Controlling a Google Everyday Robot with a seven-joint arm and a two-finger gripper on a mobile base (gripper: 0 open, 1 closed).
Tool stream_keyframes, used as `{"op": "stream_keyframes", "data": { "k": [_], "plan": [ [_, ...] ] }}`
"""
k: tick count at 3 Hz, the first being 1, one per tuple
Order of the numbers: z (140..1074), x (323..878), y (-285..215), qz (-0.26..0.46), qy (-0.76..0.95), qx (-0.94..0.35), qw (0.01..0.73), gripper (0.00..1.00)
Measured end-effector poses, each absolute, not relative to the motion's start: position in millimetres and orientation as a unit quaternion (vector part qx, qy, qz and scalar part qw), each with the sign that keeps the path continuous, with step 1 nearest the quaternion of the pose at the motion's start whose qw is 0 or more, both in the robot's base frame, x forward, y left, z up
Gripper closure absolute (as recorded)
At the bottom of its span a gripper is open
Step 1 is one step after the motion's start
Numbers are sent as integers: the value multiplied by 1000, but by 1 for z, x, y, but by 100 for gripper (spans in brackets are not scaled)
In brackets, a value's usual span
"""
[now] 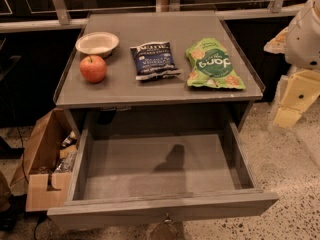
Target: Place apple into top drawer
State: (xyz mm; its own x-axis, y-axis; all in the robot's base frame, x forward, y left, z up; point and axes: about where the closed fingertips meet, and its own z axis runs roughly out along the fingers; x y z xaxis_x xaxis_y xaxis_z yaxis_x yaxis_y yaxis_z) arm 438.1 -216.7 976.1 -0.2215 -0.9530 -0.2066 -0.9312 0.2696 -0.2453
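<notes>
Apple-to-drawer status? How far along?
Done: the top drawer is pulled open. In hand: nothing yet; the end effector sits to the right of the cabinet, away from the apple. Left: the apple rests on the cabinet top beside the bowl, so grasping and placing remain.

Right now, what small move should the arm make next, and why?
Probably swing the gripper left over the countertop toward the apple. It sits beside the white bowl, the gripper hangs off to the right, and the top drawer is open.
</notes>
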Motion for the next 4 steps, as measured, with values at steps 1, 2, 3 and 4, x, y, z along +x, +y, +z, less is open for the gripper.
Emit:
{"op": "stream_keyframes", "data": {
  "k": [1, 2, 3, 4],
  "plan": [
    [976, 438, -216, -34, 781, -604, 159, 0],
    [980, 458, -187, -37, 756, -630, 173, 0],
    [983, 489, -149, -35, 729, -659, 181, 0],
    [980, 518, -117, -22, 712, -678, 184, 0]
  ]
}}
